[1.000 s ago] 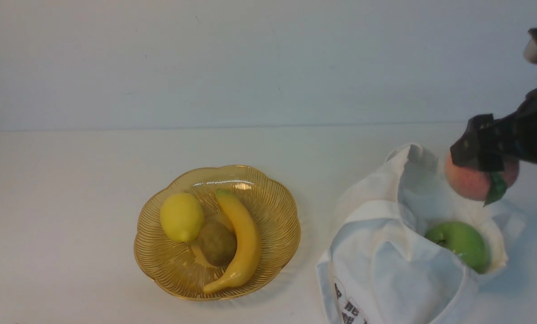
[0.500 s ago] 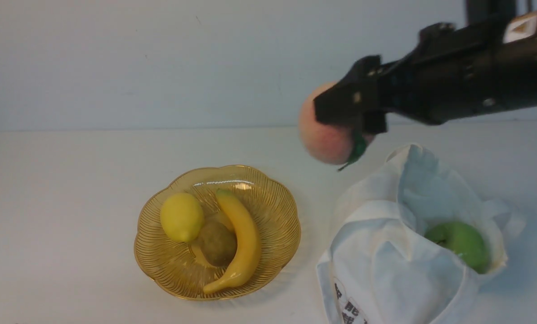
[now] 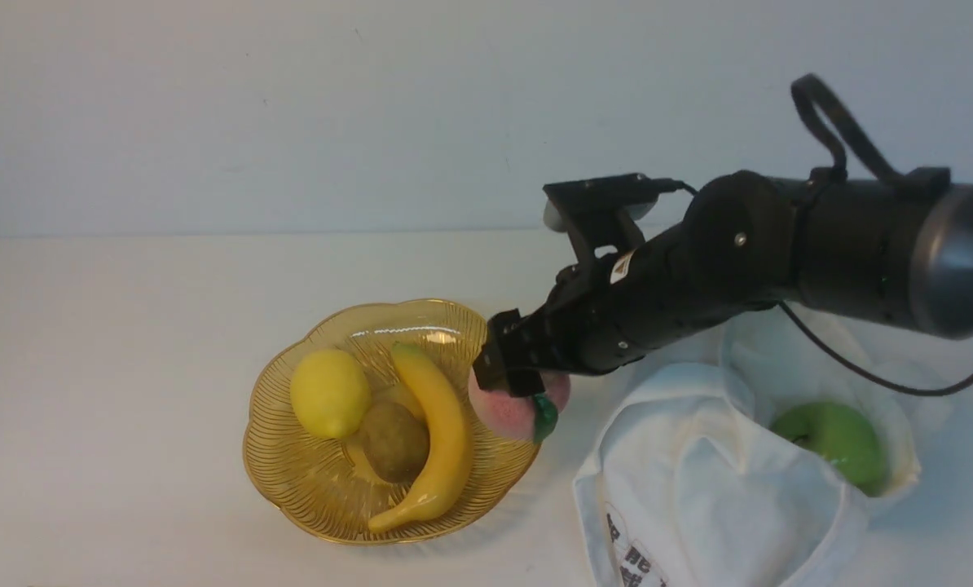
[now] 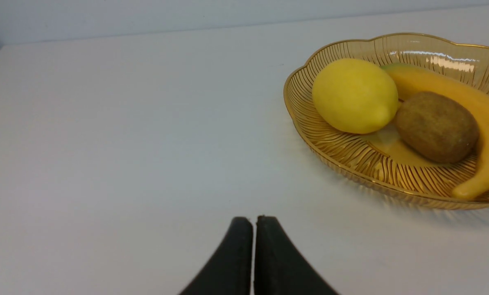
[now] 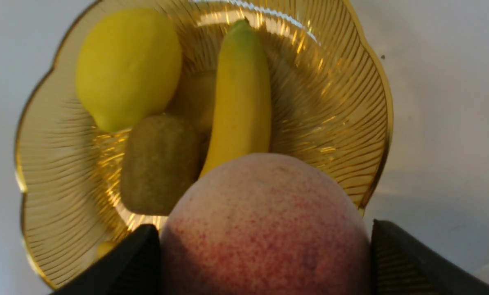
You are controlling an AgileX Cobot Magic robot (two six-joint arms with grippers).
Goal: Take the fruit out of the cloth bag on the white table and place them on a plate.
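My right gripper (image 3: 512, 383) is shut on the pink-red peach (image 3: 509, 412) and holds it low over the right rim of the amber plate (image 3: 307, 489). In the right wrist view the peach (image 5: 265, 225) sits between both fingers, with the plate (image 5: 342, 123) beyond it. The green apple (image 3: 835, 442) lies inside the open white cloth bag (image 3: 698, 481) at the right of the white table (image 3: 128, 326). My left gripper (image 4: 253, 221) is shut and empty, low over the table beside the plate (image 4: 351, 159); it does not show in the front view.
The plate holds a lemon (image 3: 329, 393), a kiwi (image 3: 394, 440) and a banana (image 3: 438, 440). The bag's printed characters (image 3: 629, 562) face the table's front edge. A wall stands behind the table.
My right arm lifted the peach out of the bag, swung it left and lowered it to the plate's right rim. The apple and bag stayed put.
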